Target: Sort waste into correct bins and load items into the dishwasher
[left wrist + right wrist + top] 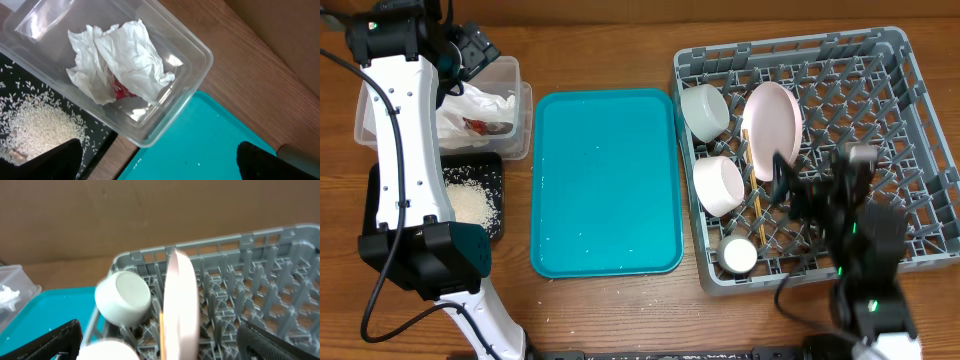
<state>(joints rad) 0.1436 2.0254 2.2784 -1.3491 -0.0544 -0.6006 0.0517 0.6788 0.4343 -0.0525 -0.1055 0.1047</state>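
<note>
The crumpled white napkin (475, 108) with a red-brown scrap lies in the clear tub (515, 75); it also shows in the left wrist view (120, 60). Loose rice (470, 203) lies in the black tray (496, 165). My left gripper (157, 162) is open and empty above the tub's corner and the teal tray. The grey dish rack (910, 120) holds a grey-green bowl (704, 108), a pink plate (772, 120) on edge, a white bowl (720, 184), a small white cup (738, 256) and chopsticks (756, 205). My right gripper (160, 342) is open and empty over the rack, before the pink plate (181, 305).
The teal serving tray (607, 180) lies between the bins and the rack, with a few rice grains (199, 163) on it. Bare wooden table lies around it. A brown wall stands behind the rack (280, 255).
</note>
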